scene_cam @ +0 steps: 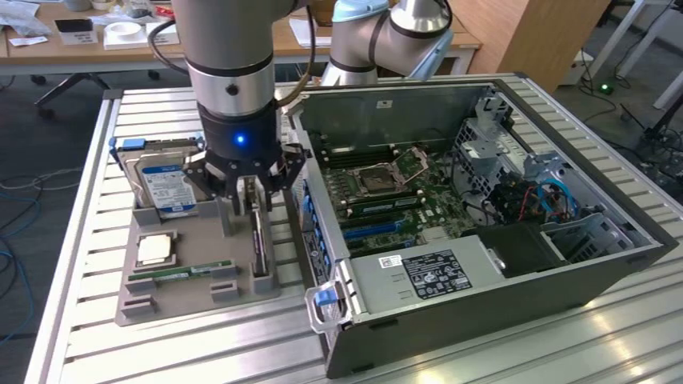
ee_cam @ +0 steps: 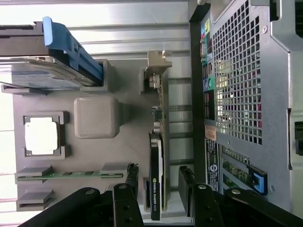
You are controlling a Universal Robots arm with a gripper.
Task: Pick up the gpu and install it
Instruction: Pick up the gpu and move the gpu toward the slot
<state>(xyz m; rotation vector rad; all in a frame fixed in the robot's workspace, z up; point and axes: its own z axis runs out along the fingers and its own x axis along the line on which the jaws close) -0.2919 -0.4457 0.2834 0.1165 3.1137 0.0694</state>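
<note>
GPU [ee_cam: 155, 161]: on edge in tray slot

Stands upright on its long edge in the grey holder tray [ee_cam: 128, 137], just beside the open computer case [ee_cam: 236, 71]. My gripper [ee_cam: 160, 172] straddles it, jaws wide, one finger on each side, not clamped. Same tray: hard drive [scene_cam: 165, 188], RAM stick [ee_cam: 71, 174].

From where I stand I count one gpu [scene_cam: 259, 252], one hard drive [scene_cam: 163, 188], one processor chip [scene_cam: 156, 250], one green RAM stick [scene_cam: 176, 274], one gray parts tray [scene_cam: 203, 300], one open computer case [scene_cam: 513, 296] and one gripper [scene_cam: 253, 208].
</note>
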